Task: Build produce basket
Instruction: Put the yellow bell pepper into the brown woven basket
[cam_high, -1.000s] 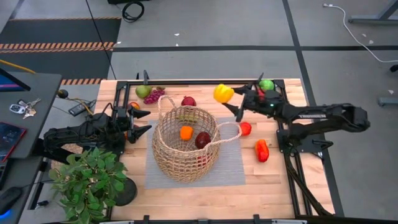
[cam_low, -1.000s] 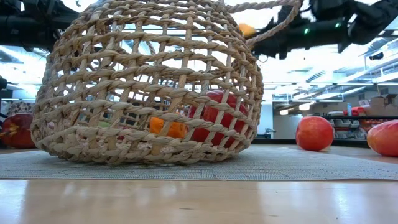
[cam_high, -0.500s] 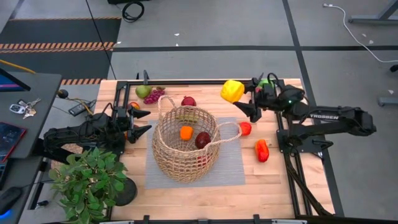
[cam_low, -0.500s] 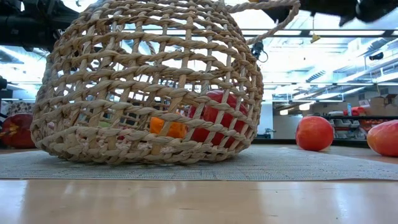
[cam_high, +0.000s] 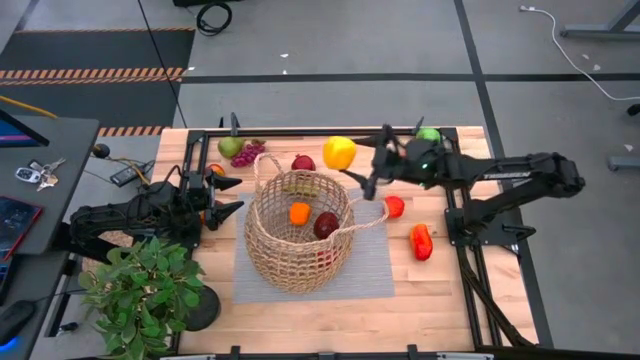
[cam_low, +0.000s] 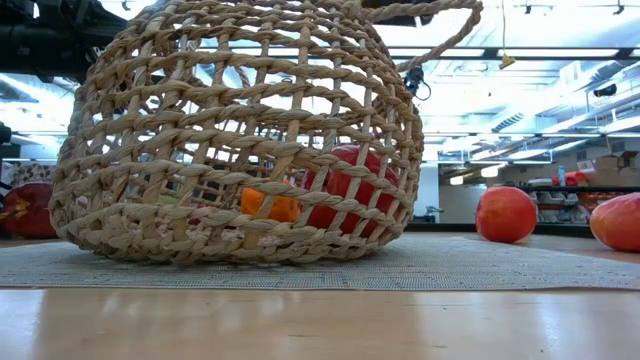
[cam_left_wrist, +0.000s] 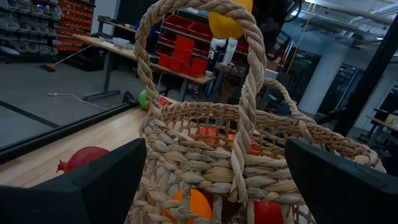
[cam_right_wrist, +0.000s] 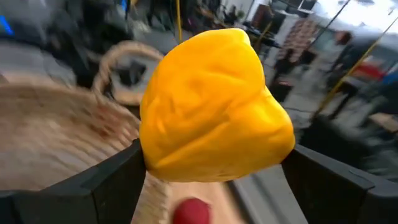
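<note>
- The round tan woven wicker basket (cam_high: 298, 237) sits on a grey mat (cam_high: 375, 270) at the table's middle.
- An orange fruit (cam_high: 299, 213) and dark maroon fruit (cam_high: 326, 225) lie inside it.
- The leafy potted plant (cam_high: 140, 295) stands at its left.
- The right gripper (cam_high: 362, 170), holding the yellow bell pepper (cam_high: 339, 152), is behind the basket's rim.

The basket's (cam_high: 298, 237) mouth stood open from above, though its two loop handles (cam_high: 271, 160) arched over the rim and a potted plant (cam_high: 140, 292) crowded the left side.

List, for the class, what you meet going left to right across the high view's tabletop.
Potted plant → left gripper → basket → right gripper holding the yellow pepper → red pepper.
</note>
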